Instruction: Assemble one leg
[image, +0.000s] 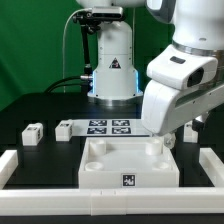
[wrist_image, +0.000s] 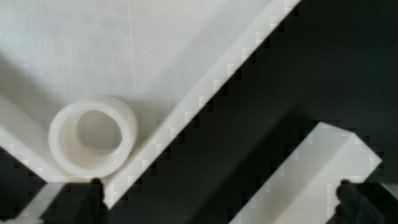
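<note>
Hung low beside the panel (image: 110, 168) corner, gripper (wrist_image: 205, 203) spread wide, clasping nothing, socket (wrist_image: 93, 135) off to the wrist view's left. Spotted the leg (image: 65, 128) well apart, off toward the exterior view's left, beyond the marker board (image: 110, 127). Couldn't read its long axis. Called for a long reach across, likely.

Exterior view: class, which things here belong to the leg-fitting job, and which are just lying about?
Belongs to the job:
- left leg, farthest to the exterior view's left
- second leg, between it and the marker board
- tabletop with corner sockets

Just lying about:
- marker board
- border rail around the work area
</note>
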